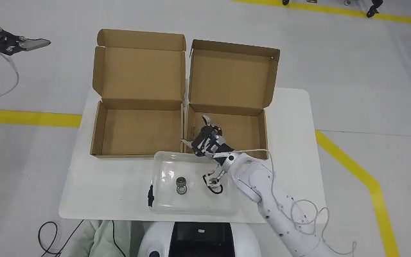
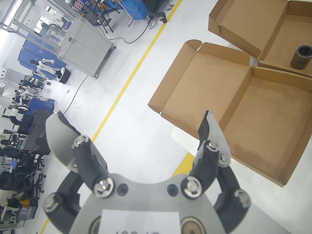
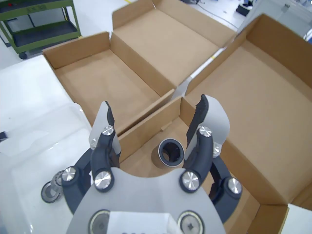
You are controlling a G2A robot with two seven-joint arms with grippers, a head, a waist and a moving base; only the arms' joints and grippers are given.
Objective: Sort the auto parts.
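- Right gripper (image 3: 154, 105): fingers spread, nothing held; bushing (image 3: 170, 152) is stood upright just beneath it, in the box (image 3: 243, 147).
- Drop-off is judged done.
- Next: bearing (image 3: 50, 191), behind the gripper in the tray (image 3: 31, 147), is to be fetched.
- Left gripper (image 2: 132, 120): spread, empty.

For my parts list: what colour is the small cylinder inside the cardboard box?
Small metal cylinder: dark grey-black, best in the left wrist view.

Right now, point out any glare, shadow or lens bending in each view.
Top view: even light, glints on the clear tray, soft shade inside the empty box. Right wrist view: the tray nearly melts into the white table. Left wrist view: that box's edges bow slightly.
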